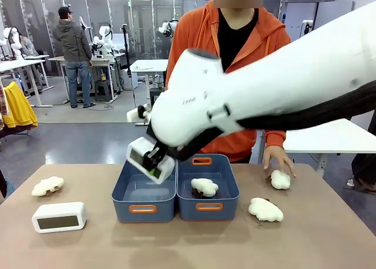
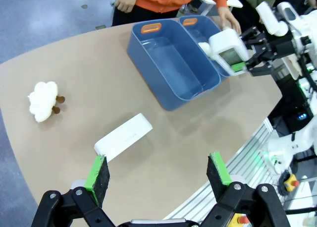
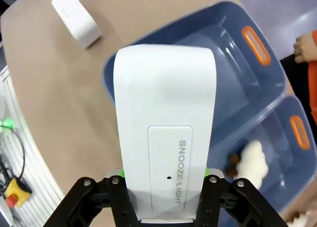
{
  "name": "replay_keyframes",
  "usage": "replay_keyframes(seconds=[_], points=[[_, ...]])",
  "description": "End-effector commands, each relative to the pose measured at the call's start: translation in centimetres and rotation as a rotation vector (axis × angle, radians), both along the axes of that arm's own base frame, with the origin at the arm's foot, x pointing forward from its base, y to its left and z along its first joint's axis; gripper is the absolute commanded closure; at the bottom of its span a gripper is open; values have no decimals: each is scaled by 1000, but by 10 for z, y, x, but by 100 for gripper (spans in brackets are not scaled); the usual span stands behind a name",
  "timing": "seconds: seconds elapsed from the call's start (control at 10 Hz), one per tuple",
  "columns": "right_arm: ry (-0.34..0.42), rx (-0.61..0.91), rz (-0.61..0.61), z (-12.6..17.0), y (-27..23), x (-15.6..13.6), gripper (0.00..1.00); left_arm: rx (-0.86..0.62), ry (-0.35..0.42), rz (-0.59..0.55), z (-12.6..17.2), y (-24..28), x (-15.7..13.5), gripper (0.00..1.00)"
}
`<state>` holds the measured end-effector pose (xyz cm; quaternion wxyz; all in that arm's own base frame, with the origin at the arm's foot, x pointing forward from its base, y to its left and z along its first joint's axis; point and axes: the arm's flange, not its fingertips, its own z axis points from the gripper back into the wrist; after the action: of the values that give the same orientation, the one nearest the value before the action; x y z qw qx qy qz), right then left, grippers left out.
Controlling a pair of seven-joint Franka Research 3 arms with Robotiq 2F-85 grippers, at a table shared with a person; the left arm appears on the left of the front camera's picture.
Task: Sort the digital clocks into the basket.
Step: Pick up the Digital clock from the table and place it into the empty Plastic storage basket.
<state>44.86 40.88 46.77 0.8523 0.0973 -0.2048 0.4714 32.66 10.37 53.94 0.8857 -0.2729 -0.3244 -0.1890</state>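
A white digital clock (image 1: 143,156) (image 3: 166,133) (image 2: 228,48) hangs tilted over the near end of the empty left blue basket (image 1: 126,194) (image 3: 233,48) (image 2: 148,53), with my right gripper (image 1: 154,169) (image 3: 166,180) shut on it. A second digital clock (image 1: 59,216) (image 2: 124,136) (image 3: 77,20) stands on the table at the front left. My left gripper (image 2: 158,172) is open held up short of that clock, with nothing between its green pads (image 2: 99,173).
A second blue tub (image 1: 226,194) (image 3: 297,152) beside the first holds a cream plush toy (image 1: 204,187). More plush toys lie on the table at the left (image 1: 48,185) (image 2: 43,101) and right (image 1: 265,209). The person's hand (image 1: 277,158) rests by another plush (image 1: 280,180).
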Motion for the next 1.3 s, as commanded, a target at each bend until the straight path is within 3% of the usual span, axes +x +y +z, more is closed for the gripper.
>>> replay_keyframes(seconds=[0.0, 0.3, 0.5, 0.6, 0.9, 1.2], points=[[-83, 50, -31, -27, 18, 19, 100, -9, -10, -21, -1, 1, 0, 0], [-89, 5, -25, -56, 29, 17, 100, -9, -10, -21, -1, 1, 0, 0], [-69, 17, -39, -54, 25, 22, 100, -9, -10, -21, -1, 1, 0, 0], [-65, 19, -39, -53, 22, 22, 40, -9, -10, -21, -1, 1, 0, 0], [-59, 9, -41, -54, 17, 22, 3, -9, -10, -21, -1, 1, 0, 0], [-63, 14, -44, -51, 15, 20, 0, -9, -10, -21, -1, 1, 0, 0]])
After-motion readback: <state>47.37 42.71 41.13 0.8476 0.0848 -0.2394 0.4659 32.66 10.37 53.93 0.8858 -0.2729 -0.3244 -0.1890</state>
